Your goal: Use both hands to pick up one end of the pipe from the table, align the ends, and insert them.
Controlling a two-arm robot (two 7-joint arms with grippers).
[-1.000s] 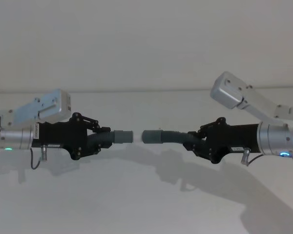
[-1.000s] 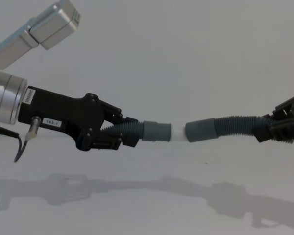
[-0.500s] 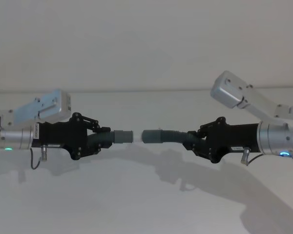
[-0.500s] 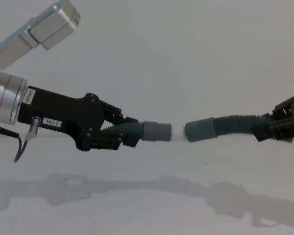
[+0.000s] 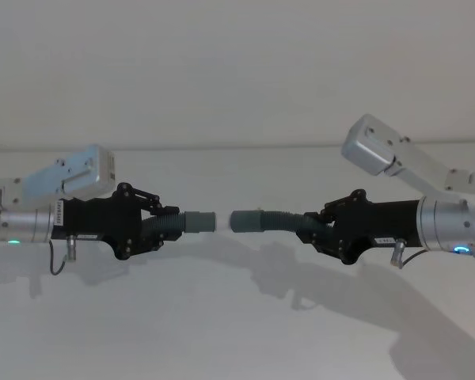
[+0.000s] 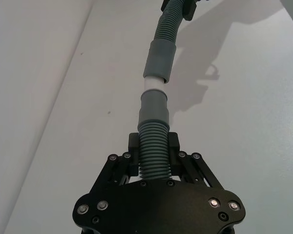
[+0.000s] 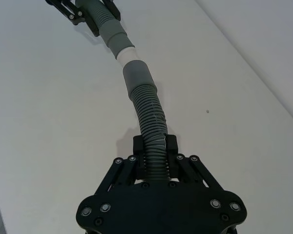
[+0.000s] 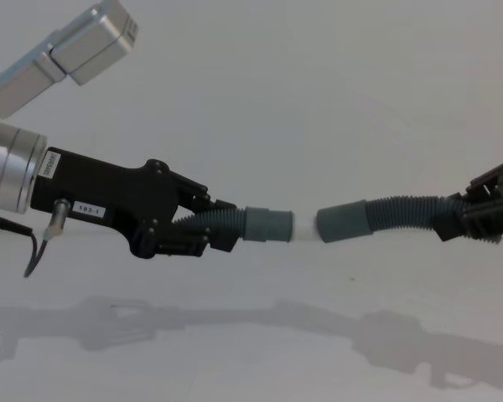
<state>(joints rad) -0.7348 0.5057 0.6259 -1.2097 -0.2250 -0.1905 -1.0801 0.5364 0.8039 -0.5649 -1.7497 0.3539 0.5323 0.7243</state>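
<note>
Both hose pieces held in air above table, long axes end-to-end, roughly in line. Left gripper clamped on left hose; right gripper clamped on right hose. White tip of left cuff at mouth of right cuff, barely entered. Vs 1 s ago: practically unchanged, gap same. Next move judged: push inward along axis.

The right gripper stays still over the second, holding its hose piece. Its grey cuff still sits just as close against the whitish tip of the opposite cuff.
</note>
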